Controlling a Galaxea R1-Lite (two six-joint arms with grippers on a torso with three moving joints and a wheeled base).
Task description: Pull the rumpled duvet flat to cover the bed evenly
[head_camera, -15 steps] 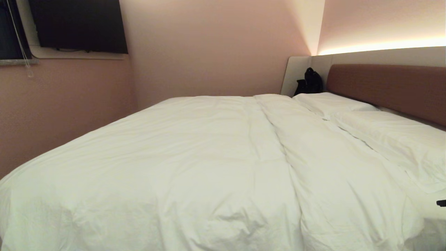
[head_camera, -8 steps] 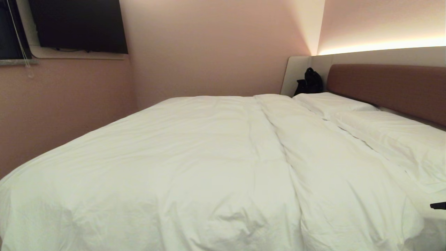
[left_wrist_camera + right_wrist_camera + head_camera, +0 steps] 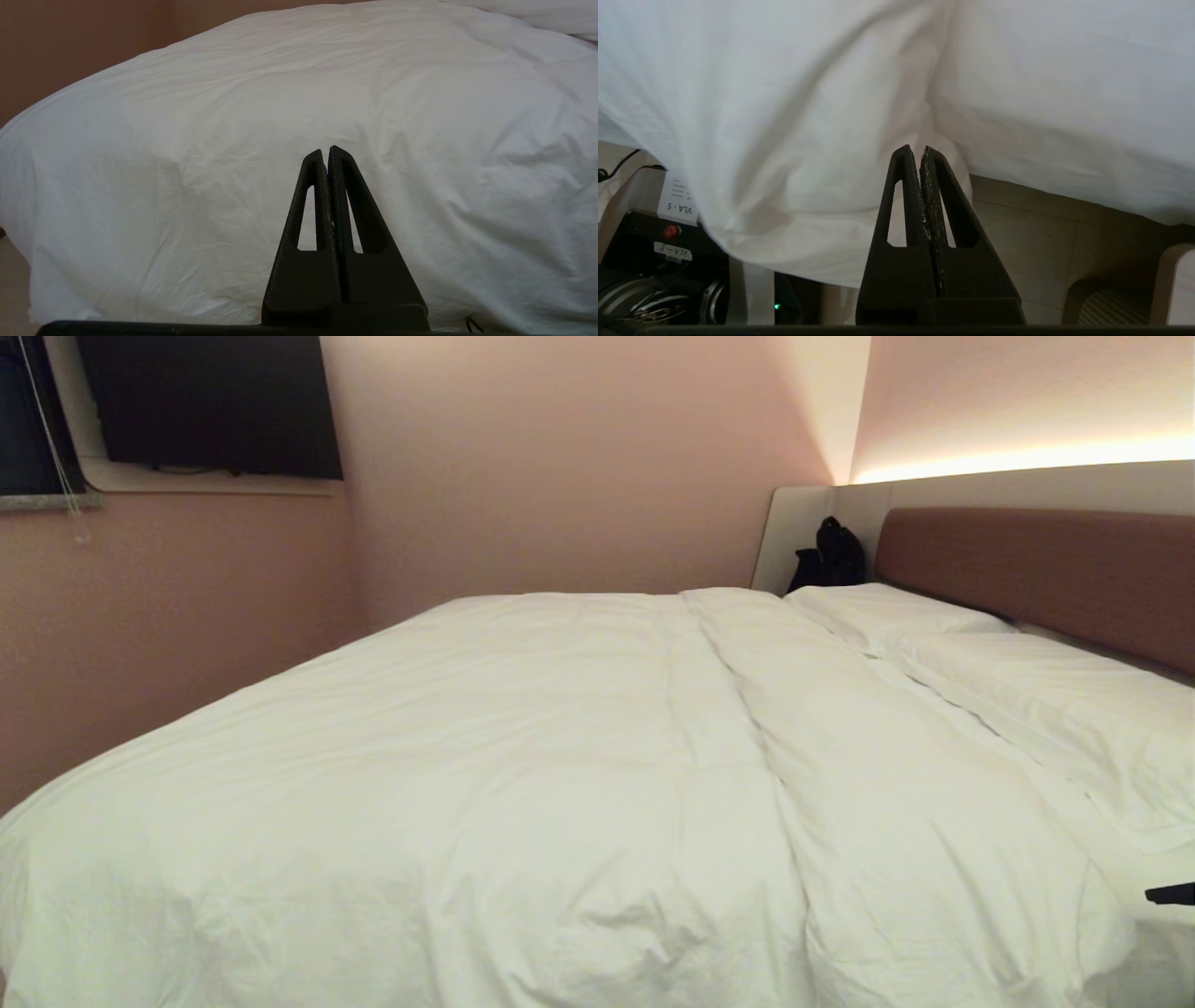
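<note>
Head view: duvet point(image 3: 523, 775) spread over bed point(image 3: 1027, 569), reaching from the near edge to the far wall side and stopping short of two pillows point(image 3: 1046, 709) under the headboard. A long lengthwise fold runs through the duvet right of centre, and soft puckers gather at the near edge. Right gripper point(image 3: 1172, 893) shows only as a dark tip at the frame's right margin, beside the near pillow.

Right wrist view: right gripper point(image 3: 920, 151) clenched with nothing between its fingers, pointing at the duvet's overhanging hem point(image 3: 794, 200) where it drapes toward the floor — close to the cloth, but contact cannot be told.

Left wrist view: left gripper point(image 3: 326, 151) also clenched and empty, held off the near side of the duvet point(image 3: 233, 140); this arm appears parked.

Judged step: late in the task, with the right arm placed for another tug at the head-end corner. The next move calls for parting the fingers, taking a pinch of the hem, and drawing it outward — gently enough to flatten the fold without dragging the far side off.
</note>
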